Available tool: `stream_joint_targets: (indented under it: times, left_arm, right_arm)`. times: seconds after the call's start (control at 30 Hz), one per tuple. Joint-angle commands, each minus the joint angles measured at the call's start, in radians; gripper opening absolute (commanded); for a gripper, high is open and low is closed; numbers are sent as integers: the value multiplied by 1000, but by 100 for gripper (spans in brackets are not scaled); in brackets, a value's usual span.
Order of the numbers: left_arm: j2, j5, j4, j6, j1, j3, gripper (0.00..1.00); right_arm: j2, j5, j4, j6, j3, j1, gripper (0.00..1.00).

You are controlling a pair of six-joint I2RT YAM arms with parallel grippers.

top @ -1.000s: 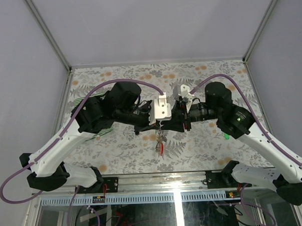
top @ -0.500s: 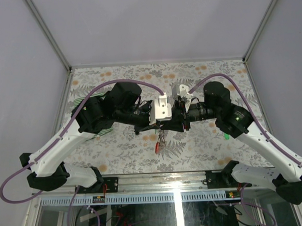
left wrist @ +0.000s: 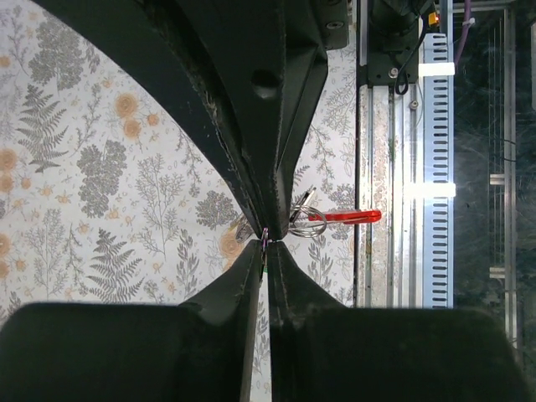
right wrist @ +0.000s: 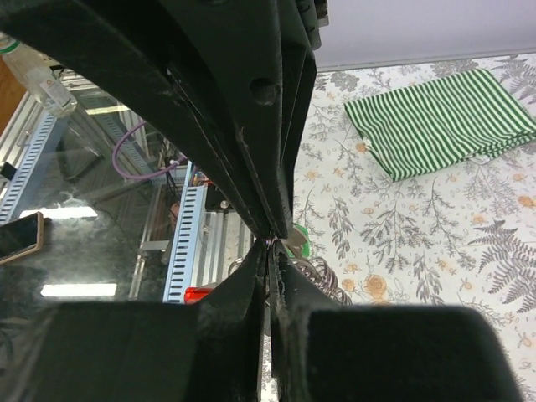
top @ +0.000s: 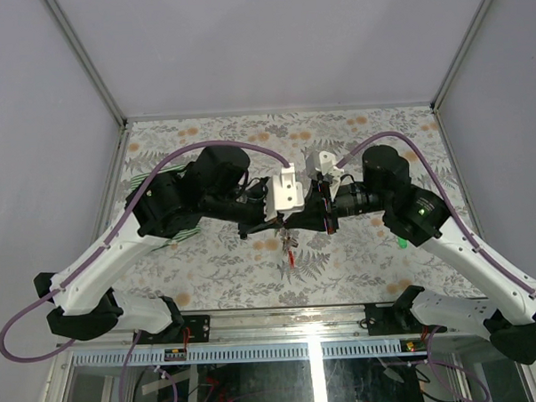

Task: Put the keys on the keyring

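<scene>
**Keyring dangling where two grippers are meeting**

The keyring (top: 290,252), with its red loop lowest, is hanging just beneath the two grippers' tips, above the floral table (top: 209,266). The left gripper (left wrist: 265,244) is opening slightly beside the keyring's wire coil. The red loop is jutting out beside its tips. The right gripper (right wrist: 270,244) is squeezing closed, on what I cannot tell. A green-headed key (right wrist: 299,246) is sitting just behind its tips. A green striped cloth (right wrist: 444,121) is lying well beyond.

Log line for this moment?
left fingers: almost shut, opening slightly; right fingers: shut; grey metal keyring with red loop: hanging where they meet, holder unclear
</scene>
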Motion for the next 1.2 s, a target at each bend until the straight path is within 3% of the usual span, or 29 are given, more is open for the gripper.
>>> stream_joint_targets:
  times: [0.0, 0.3, 0.6, 1.17]
  left_arm:
    - [-62, 3, 130, -34, -9, -11, 10]
    - [-289, 60, 485, -141, -9, -235, 34]
    - [-419, 169, 799, -245, -10, -435, 39]
    - [-354, 258, 771, -249, -9, -425, 32]
  right_arm:
    - [-58, 12, 112, -7, -7, 8, 0]
    - [-139, -29, 230, 18, 3, 6, 0]
    - [-159, -140, 214, 14, 53, 7, 0]
    - [-183, -108, 233, 28, 56, 7, 0]
